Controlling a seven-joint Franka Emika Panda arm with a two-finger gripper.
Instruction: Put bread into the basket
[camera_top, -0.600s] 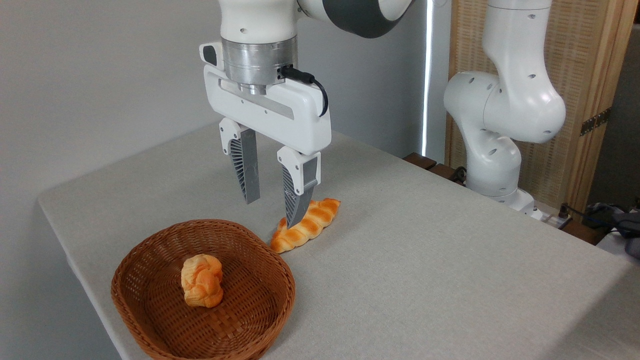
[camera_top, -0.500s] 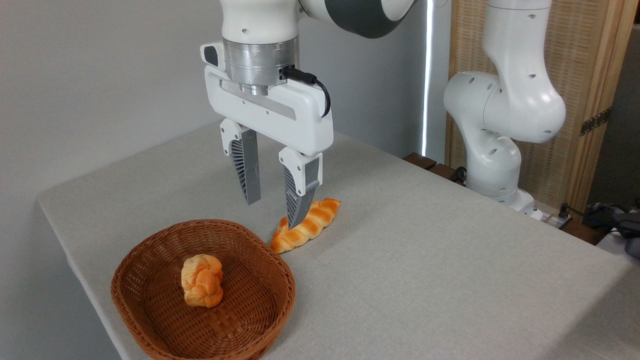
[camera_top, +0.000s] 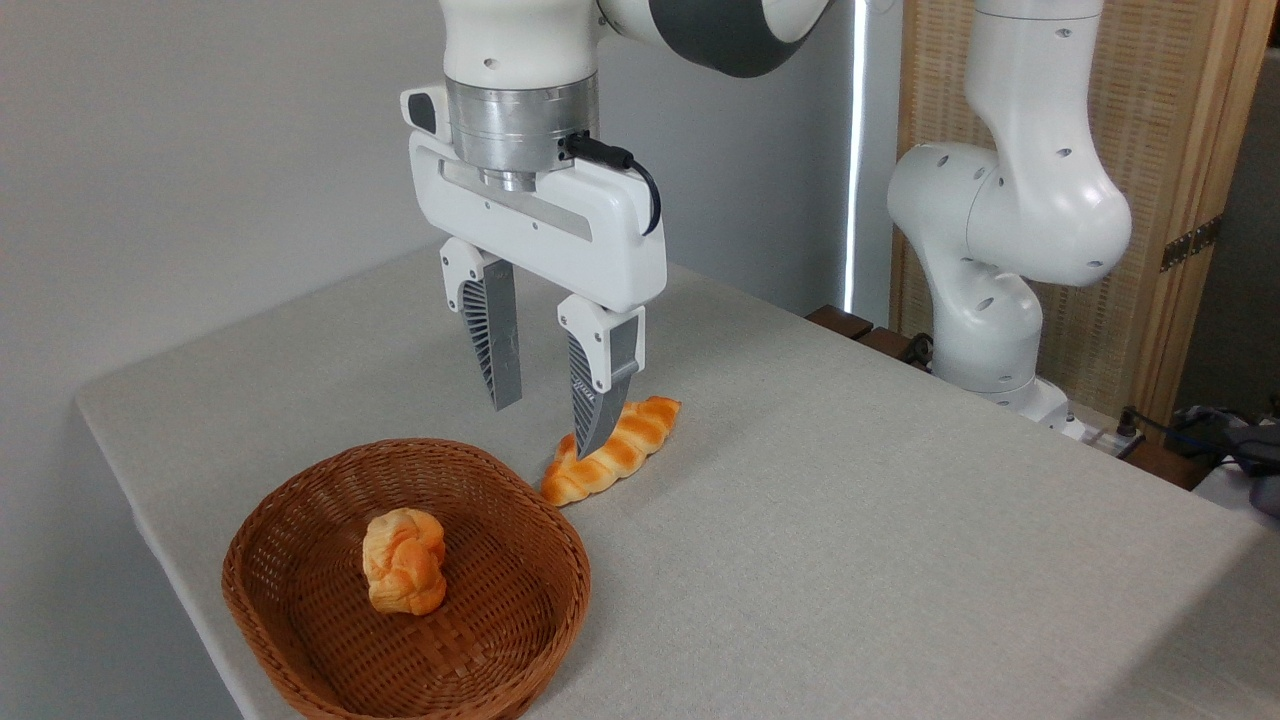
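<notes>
Grey table (camera_top: 850, 560), bread (camera_top: 612, 450) beside basket (camera_top: 300, 640) rim, spread empty hand (camera_top: 545, 425) above.

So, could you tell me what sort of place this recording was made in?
Probably a robotics lab or test room made to look domestic: a robot arm is mounted at the edge of a plain cloth-covered table, with cables alongside and a woven wood-framed screen behind.

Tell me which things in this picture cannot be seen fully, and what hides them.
- Braided loaf: one pincer finger covers part of it.
- Wicker basket: the bottom picture edge cuts its near rim.
- Knotted roll: its underside is hidden in the basket.
- Gap between the finger and the loaf: cannot tell from this single view.
</notes>
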